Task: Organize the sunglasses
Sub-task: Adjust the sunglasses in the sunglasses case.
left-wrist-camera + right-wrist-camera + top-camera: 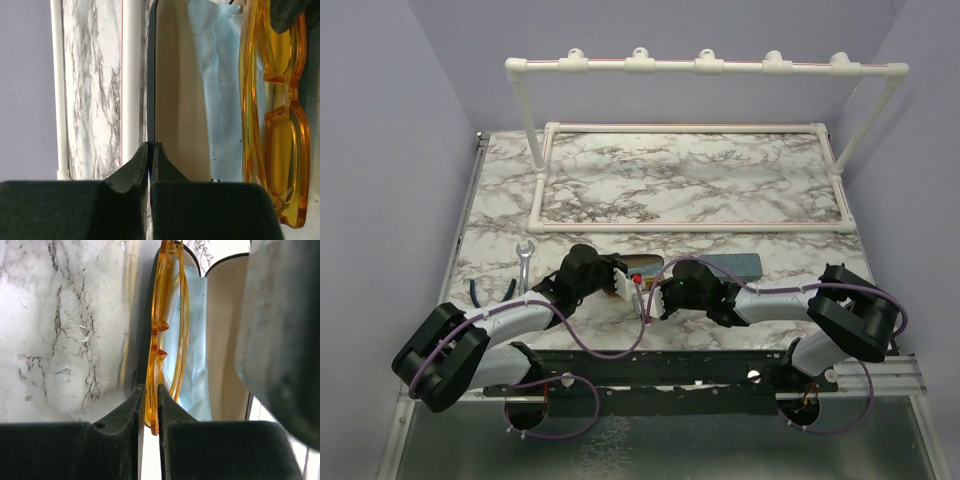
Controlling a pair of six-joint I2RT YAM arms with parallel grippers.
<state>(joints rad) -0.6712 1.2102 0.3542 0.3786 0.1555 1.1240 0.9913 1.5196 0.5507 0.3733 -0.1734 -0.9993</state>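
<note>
Slippage worries me: my right gripper [149, 391] pinches only the thin rim of the yellow-orange sunglasses [156, 300]. My left gripper [150, 148], clamped on the edge of the case lid [180, 100], could lose it.

Marble-pattern worktop [700, 180] carries white PVC pipe frame [690, 227], wrench [524, 262], pliers [480, 293], grey-blue case [730, 264], open dark case [645, 266].

Both arms are built alike. The left arm [510, 320] and the right arm [790, 300] have pale grey tube links joined by bulky, rounded black joint housings. A thin purple cable [590, 345] runs along each arm and hangs off it in loose loops. The left gripper [151, 146] and right gripper [150, 388] have matte black fingers [130, 172], finely ribbed and tapering to narrow tips.
</note>
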